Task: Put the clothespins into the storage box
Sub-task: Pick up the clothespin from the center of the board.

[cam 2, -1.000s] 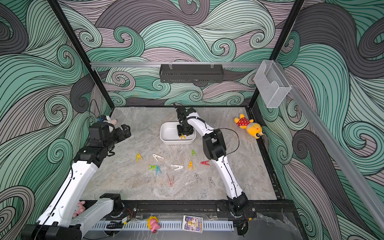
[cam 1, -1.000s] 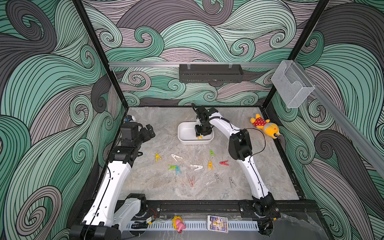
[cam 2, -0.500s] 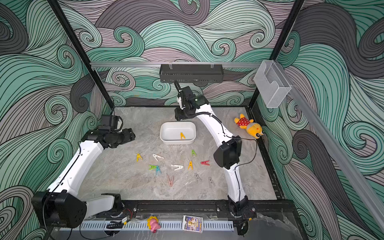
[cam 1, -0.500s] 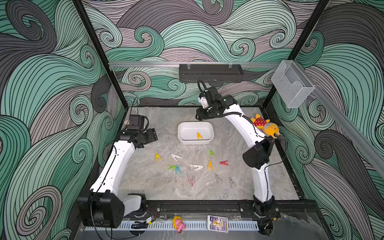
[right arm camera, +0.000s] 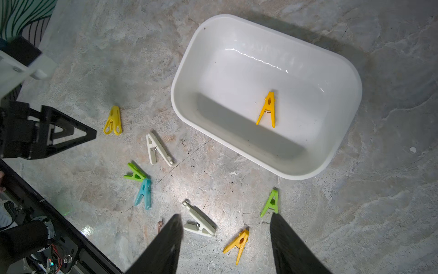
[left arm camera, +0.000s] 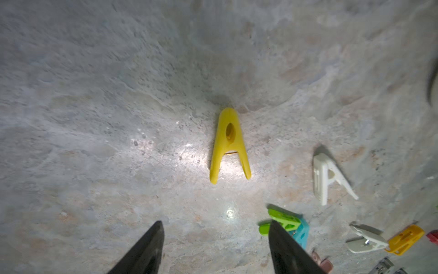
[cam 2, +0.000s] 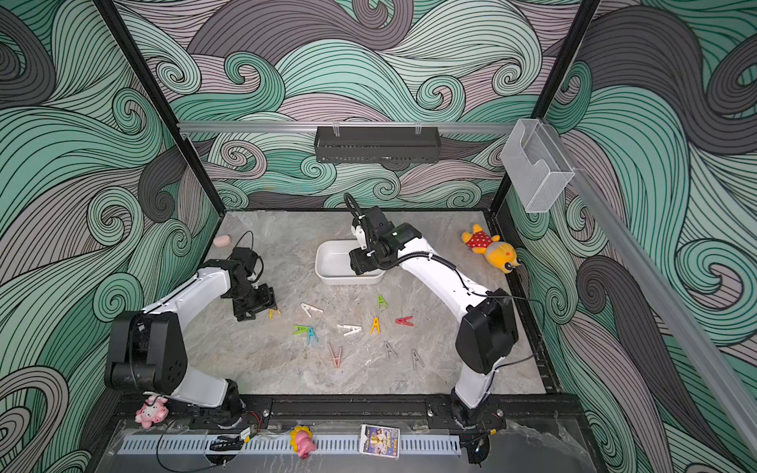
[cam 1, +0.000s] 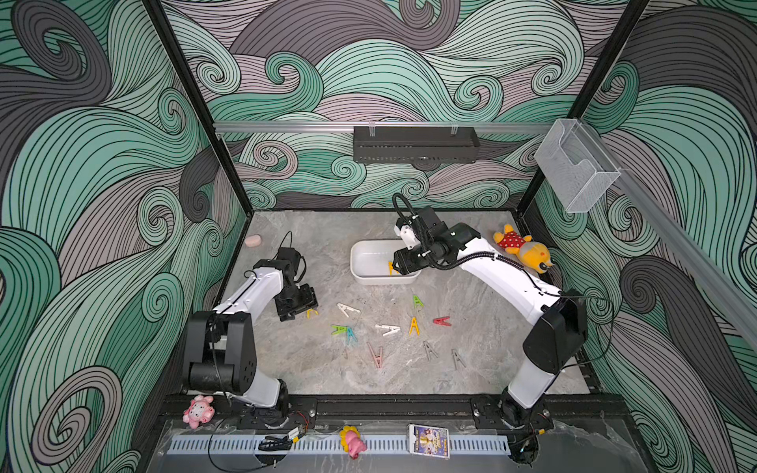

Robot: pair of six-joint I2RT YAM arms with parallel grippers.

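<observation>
Overhead, in both top views, two white robot arms reach over a marbled grey table point(cam 1: 307, 368). The left gripper point(cam 1: 295, 306) hangs low just beside a yellow clothespin point(cam 1: 312, 313) at the left edge of a scatter of loose clothespins point(cam 1: 388, 329) in white, green, blue, red, pink and grey. The right gripper point(cam 1: 406, 262) hovers over the right part of the storage box point(cam 1: 360, 254), a shallow white tub behind the scatter, toward the back wall. A yellow plush bear point(cam 1: 520, 250) lies by the right wall, seen only from above.

From above neither grip can be judged; the wrist cameras settle it. The left wrist view shows the left gripper's two dark fingers point(left arm camera: 151, 244) spread apart with nothing between them. The yellow clothespin lies flat on the table ahead of their tips, apart from both.

The right wrist view shows the right gripper's fingers point(right arm camera: 166, 242) likewise parted and empty, high above the table. Only this view shows the whole inside of the box: one orange-yellow clothespin point(right arm camera: 267, 110) lies alone on its floor. In a top view a sliver of that peg point(cam 1: 392, 268) shows beside the gripper; in a top view the right gripper point(cam 2: 366, 262) covers it. The right wrist view also catches the left gripper from the side, next to the yellow clothespin
</observation>
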